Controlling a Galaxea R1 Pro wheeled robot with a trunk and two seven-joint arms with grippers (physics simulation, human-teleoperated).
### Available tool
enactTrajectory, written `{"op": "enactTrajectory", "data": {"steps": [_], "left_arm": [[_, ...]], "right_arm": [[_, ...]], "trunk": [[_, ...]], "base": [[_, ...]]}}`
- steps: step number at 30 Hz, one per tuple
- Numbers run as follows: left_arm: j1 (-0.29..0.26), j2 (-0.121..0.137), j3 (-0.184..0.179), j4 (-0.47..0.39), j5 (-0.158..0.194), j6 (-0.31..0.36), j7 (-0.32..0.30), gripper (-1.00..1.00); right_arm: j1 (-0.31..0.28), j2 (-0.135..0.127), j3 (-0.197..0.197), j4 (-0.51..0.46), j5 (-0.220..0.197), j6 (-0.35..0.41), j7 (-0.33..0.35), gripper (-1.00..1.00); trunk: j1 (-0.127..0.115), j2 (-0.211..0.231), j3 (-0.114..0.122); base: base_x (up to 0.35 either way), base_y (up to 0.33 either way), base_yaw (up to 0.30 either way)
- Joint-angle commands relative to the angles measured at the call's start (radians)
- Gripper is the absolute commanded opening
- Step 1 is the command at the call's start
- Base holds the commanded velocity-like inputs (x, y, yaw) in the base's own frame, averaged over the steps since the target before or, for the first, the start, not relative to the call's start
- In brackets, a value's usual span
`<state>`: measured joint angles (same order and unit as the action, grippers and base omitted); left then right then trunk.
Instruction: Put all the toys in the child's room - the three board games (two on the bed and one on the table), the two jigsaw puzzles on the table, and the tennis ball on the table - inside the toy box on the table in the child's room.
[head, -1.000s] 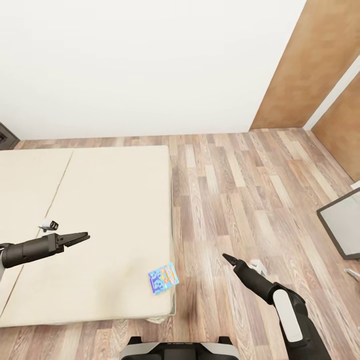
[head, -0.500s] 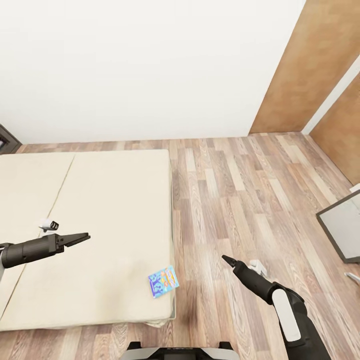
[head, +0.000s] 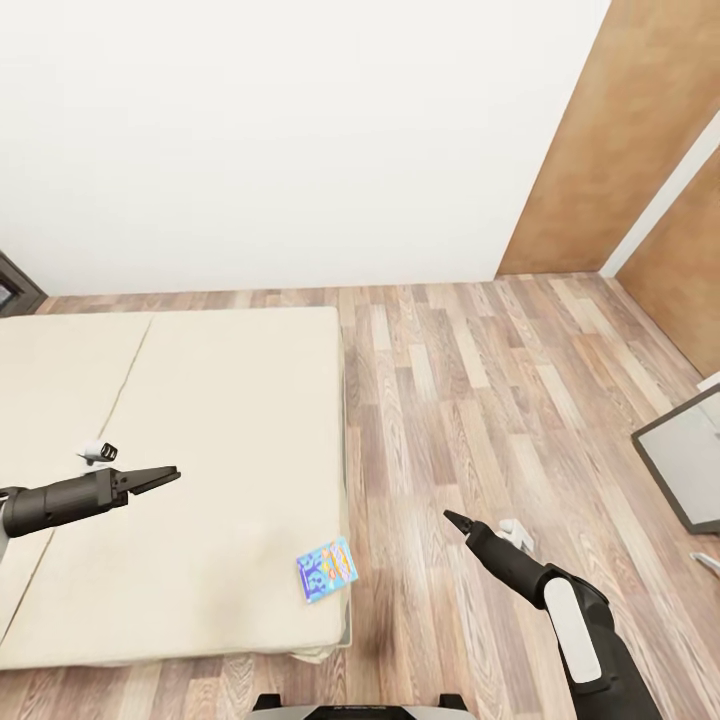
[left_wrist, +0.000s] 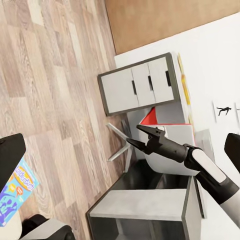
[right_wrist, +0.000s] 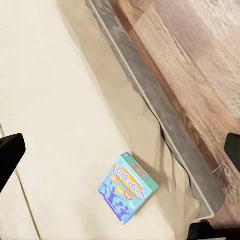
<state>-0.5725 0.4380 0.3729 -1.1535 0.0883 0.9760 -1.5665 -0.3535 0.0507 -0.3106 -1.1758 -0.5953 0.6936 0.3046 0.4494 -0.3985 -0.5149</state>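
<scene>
Blue board game (head: 327, 570) flat on bed (head: 200, 420), near its corner, not yet collected. Left claw (head: 160, 476) open, empty; right claw (head: 452, 519) likewise.

A bedroom in a home: a wide bed (head: 200, 440) with a plain cream cover stands on a wood-plank floor (head: 470, 400) against a bare white wall (head: 280, 140), with brown wooden doors (head: 590, 150) at the corner. A blue board game (head: 327, 569) lies near the bed's edge, and a white drawer unit (left_wrist: 137, 85) stands by the wall.
</scene>
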Motion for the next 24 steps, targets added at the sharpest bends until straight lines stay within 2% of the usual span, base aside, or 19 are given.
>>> {"op": "enactTrajectory", "data": {"steps": [1,24], "left_arm": [[0.000,0.000,0.000,0.000,-0.001,0.011,-0.004,1.00],[0.003,-0.008,-0.003,0.000,-0.001,0.010,-0.004,1.00]], "right_arm": [[-0.001,0.001,-0.004,-0.001,0.000,0.007,0.004,1.00],[0.001,-0.002,-0.006,-0.005,-0.011,0.010,0.009,1.00]], "trunk": [[0.001,-0.002,0.000],[0.001,-0.002,0.039]], "base": [[0.000,0.000,0.000],[0.000,0.000,0.000]]}}
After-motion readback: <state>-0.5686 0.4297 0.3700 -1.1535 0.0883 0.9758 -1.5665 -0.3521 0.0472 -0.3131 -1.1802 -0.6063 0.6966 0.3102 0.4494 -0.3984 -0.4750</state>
